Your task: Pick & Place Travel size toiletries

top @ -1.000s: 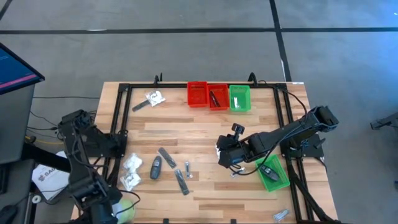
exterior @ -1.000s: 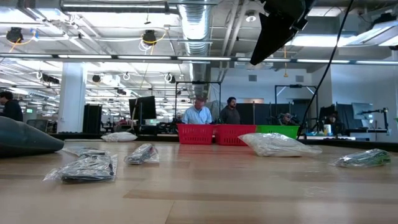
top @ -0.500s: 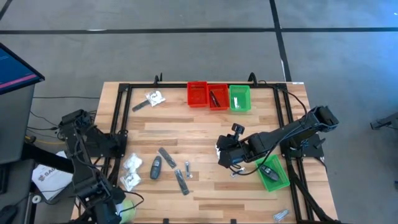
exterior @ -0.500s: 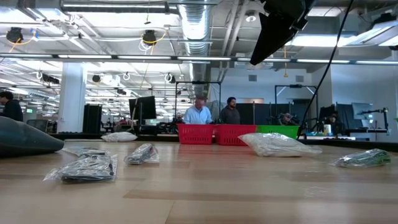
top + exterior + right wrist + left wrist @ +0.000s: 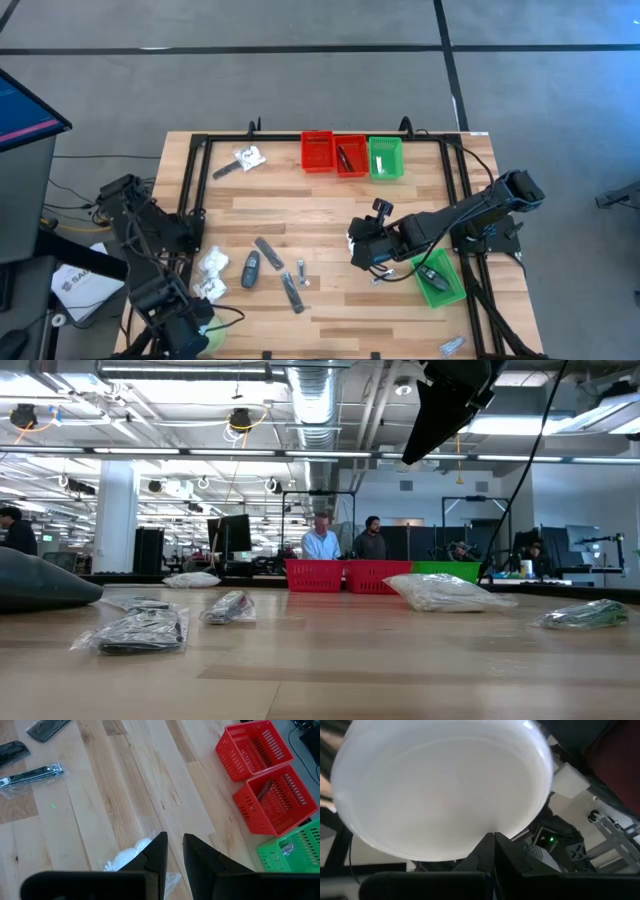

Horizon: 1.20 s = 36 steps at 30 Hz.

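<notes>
- High view: the right hand [image 5: 362, 250] sits right of centre over the pale wooden slatted counter [image 5: 320, 210], its dark arm running to the right edge. A white crinkly packet [image 5: 354, 240] lies at the hand. To the hand's left lies a loose group: two white packets [image 5: 211, 275], a dark oval [image 5: 250, 268], slim dark sticks [image 5: 268, 251]. Another packet and stick [image 5: 245, 159] lie at the upper left of the counter. Three mesh bins [image 5: 352, 156], two red and one green, line the top edge; a second green bin [image 5: 437, 277] sits lower right of the hand. The left hand [image 5: 185, 318] is at the lower left corner with a round white-and-green tub [image 5: 205, 335].
- Low view: clear wrapped dark items [image 5: 140, 630] lie at the left, a crumpled clear packet [image 5: 443, 592] right of centre, the bins [image 5: 345, 575] behind them.
- Left wrist view: the left hand [image 5: 493, 851] is clenched, its fingers meeting at the rim of the smooth round white tub [image 5: 440, 785].
- Right wrist view: the right hand [image 5: 174, 849] is narrowly parted and hovers above the white crinkly packet [image 5: 131, 856], which shows beside and under its dark fingers [image 5: 156, 852]. A wrapped dark stick [image 5: 32, 775] lies at the upper left, the red bins [image 5: 265, 780] at the upper right.
</notes>
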Available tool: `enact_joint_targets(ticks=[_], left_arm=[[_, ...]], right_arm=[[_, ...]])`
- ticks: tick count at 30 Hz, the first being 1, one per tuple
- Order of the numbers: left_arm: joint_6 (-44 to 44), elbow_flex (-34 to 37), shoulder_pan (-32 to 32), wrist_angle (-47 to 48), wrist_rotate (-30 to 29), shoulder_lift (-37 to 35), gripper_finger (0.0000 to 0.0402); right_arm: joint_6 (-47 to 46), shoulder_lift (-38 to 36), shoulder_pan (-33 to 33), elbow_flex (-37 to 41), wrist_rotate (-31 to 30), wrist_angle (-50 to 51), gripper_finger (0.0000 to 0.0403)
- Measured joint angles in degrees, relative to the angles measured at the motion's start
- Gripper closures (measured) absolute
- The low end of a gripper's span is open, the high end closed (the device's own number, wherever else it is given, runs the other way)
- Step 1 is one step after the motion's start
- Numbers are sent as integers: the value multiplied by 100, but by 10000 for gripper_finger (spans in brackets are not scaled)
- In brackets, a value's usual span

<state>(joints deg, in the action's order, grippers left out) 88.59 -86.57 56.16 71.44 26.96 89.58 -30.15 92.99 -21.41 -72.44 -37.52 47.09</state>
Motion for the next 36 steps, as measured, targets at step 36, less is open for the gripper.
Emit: enact_joint_targets(ticks=[36], left_arm=[[847, 15, 356, 913, 438, 4, 401]], right_arm=[[-35, 2, -37, 0, 0, 0, 349]])
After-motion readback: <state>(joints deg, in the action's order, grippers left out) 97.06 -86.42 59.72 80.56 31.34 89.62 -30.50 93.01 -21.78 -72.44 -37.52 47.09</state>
